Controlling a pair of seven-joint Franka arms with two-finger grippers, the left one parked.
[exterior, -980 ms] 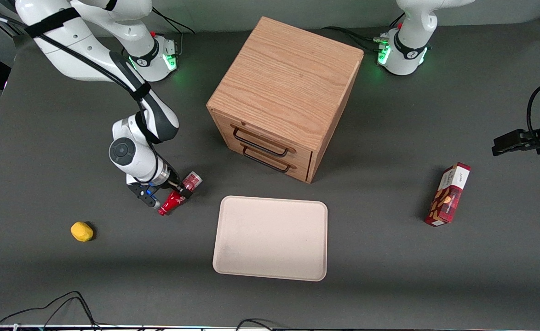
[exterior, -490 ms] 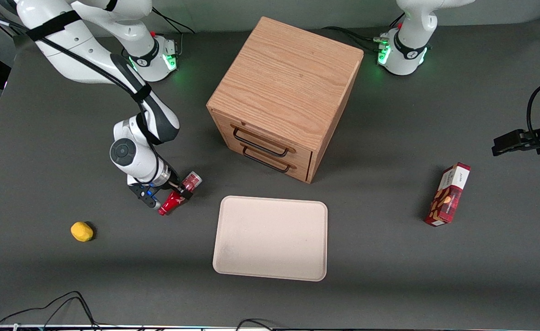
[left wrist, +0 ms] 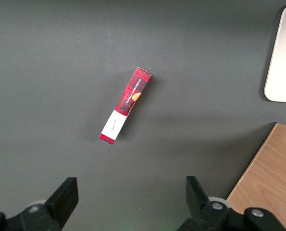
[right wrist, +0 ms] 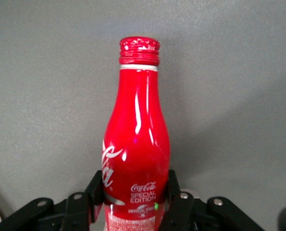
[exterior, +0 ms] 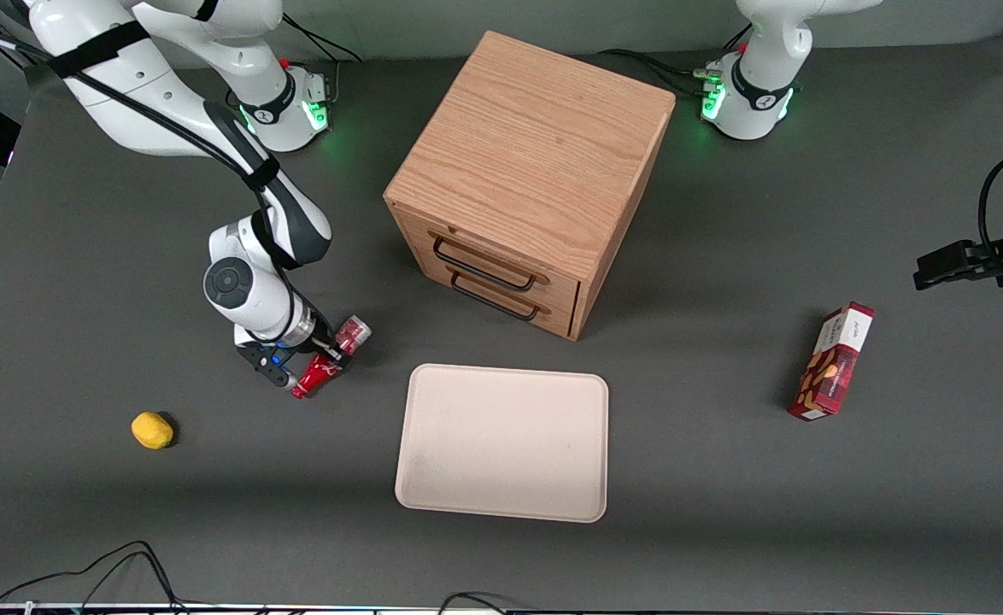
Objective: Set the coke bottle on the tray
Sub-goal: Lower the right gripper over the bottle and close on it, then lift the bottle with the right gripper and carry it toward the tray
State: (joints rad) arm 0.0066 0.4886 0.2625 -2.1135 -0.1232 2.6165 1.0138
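In your front view, the right arm's black two-finger gripper (exterior: 320, 359) is clenched around the small slim red coke bottle (exterior: 328, 356), which tilts with its cap toward 7 o'clock and its silvery base toward 1 o'clock. The bottle sits near the large flat cream-beige tray (exterior: 502, 442), at about 10 o'clock from it and not on it. A small yellow lump (exterior: 151, 430) lies toward the working arm's end of the dark table (exterior: 724, 512). In your right wrist view, 2 black fingers (right wrist: 95, 192) press the bottle's (right wrist: 138, 144) lower body on both sides. In your left wrist view, a red rectangular snack box (left wrist: 125, 105) lies flat on the table.
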